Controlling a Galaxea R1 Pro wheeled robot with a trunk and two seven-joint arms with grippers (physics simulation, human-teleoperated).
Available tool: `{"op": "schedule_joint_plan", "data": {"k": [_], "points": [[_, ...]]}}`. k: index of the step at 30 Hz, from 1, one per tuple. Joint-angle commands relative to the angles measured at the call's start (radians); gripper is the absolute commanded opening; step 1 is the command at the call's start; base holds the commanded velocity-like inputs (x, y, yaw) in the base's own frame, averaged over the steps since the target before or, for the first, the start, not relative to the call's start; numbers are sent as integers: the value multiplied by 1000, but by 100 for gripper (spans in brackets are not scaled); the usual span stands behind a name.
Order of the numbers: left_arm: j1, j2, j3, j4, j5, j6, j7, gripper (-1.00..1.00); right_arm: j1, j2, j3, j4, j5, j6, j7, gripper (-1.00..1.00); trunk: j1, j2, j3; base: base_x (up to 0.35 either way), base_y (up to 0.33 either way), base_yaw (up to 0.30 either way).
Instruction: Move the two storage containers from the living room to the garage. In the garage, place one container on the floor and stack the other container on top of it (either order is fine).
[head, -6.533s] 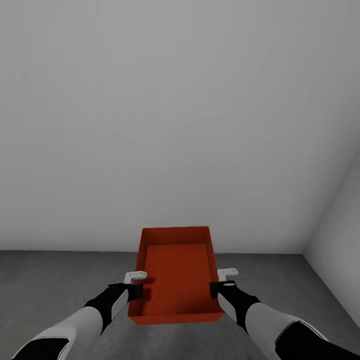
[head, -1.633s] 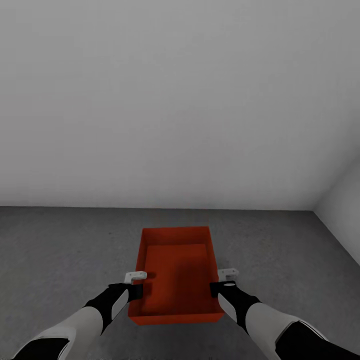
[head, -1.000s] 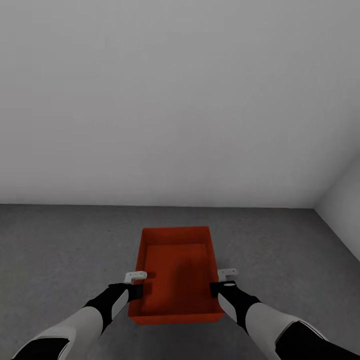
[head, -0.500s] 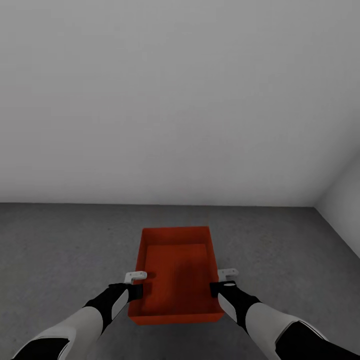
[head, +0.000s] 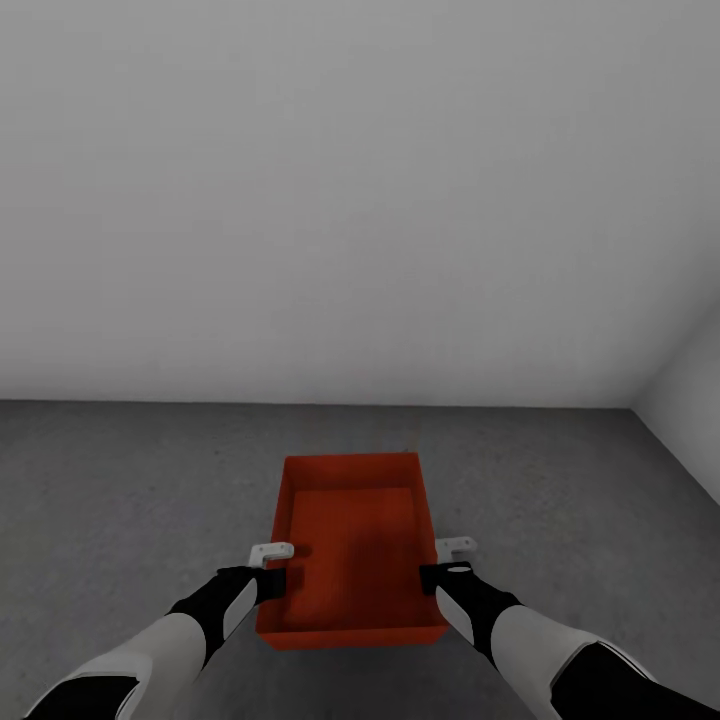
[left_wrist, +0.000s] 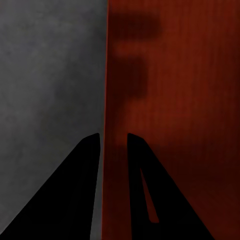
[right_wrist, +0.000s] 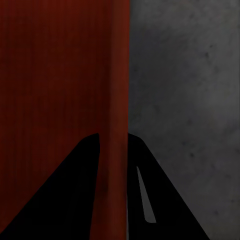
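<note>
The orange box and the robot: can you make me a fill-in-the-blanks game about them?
1. The storage container is colored ____.
2. It is held by ____ grippers, left gripper and right gripper.
3. Each gripper's fingers pinch a side ____ of the container.
4. Below it lies the grey ____.

Missing words: orange-red; two; wall; floor

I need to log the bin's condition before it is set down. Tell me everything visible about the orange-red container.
The container is an orange-red, open-top rectangular bin with plain smooth walls, shallow and empty, plastic by its look. It is held level above the dark grey floor, long side pointing away from the robot. The left gripper pinches its left wall and the right gripper its right wall, one finger inside and one outside each. Nothing else touches it.
</note>
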Motion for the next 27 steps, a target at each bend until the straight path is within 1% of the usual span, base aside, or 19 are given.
{"op": "schedule_joint_plan", "data": {"k": [1,5,12,27], "points": [[0,-1,-19,-3,-23,6,11,-100,-1,11,14,-2,-16,7,-6,-100,4,-8,-4,0,0,0],[0,-1,-19,-3,-23,6,11,-100,-1,11,14,-2,-16,7,-6,-100,19,-36,-16,0,0,0],[0,-1,-19,-5,-24,6,10,-100,-1,11,14,-2,-16,6,-6,-100,19,-36,-18,0,0,0],[0,0,-19,-5,-25,6,8,-100,-1,10,13,-2,-16,2,-6,-100,19,-36,-40,0,0,0]]}}
